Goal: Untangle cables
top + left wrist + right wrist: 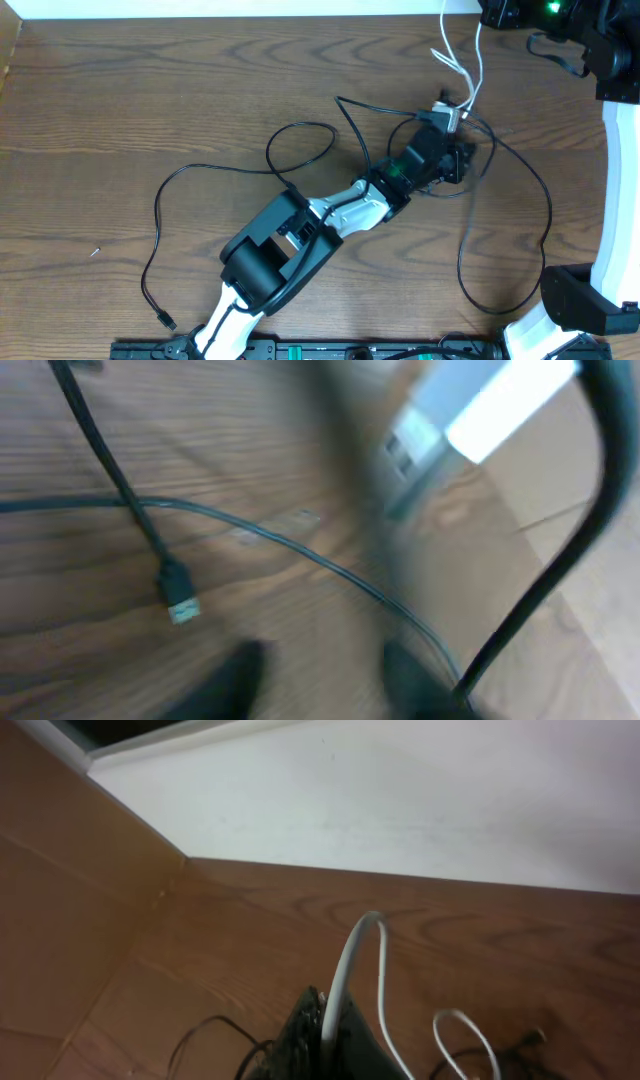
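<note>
From above, the left gripper (450, 128) sits on the crossing where the white cable (470, 60) meets the black cable (160, 230), so the left arm is the nearer one. The white cable's long axis runs from there toward 12 o'clock. The black cable sprawls across the wooden table (150, 100), one end out at 8 o'clock and a wide loop at 4 o'clock. The left wrist view is blurred: two dark fingers (240, 675) stand apart, with the black cable's plug (182, 605) lying at 10 o'clock from them, and I cannot tell whether they grip anything. In the right wrist view, the right gripper (320, 1030) is closed on the white cable, which arcs up toward 12 o'clock before a pale wall (450, 800).
</note>
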Available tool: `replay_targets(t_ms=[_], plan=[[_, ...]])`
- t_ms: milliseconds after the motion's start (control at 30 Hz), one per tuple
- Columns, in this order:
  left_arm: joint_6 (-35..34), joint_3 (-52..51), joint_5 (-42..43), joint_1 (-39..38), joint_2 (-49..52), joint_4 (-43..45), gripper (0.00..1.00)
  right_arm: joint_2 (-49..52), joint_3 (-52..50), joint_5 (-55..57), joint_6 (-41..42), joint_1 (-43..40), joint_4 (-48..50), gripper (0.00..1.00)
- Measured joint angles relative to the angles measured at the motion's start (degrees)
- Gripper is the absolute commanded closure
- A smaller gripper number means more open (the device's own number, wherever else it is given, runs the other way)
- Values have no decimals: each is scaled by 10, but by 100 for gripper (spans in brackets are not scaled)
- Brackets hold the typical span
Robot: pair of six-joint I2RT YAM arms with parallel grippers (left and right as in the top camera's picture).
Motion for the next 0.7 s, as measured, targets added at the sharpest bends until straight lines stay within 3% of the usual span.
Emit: replay_targets(t_ms=[167,300,533,700], plan=[[27,7,-3,33,-2,-89,92,0,0,3,-10,-6,-12,99],[64,9,-8,77,-25,-223,93,0,0,12,-15,-23,-23,99],[146,9,-43,139,-160,-466,92,0,0,36,-19,-81,-43,99],[166,12,-72,184,-239,-568,93,0,0,34,-20,-110,-44,99]])
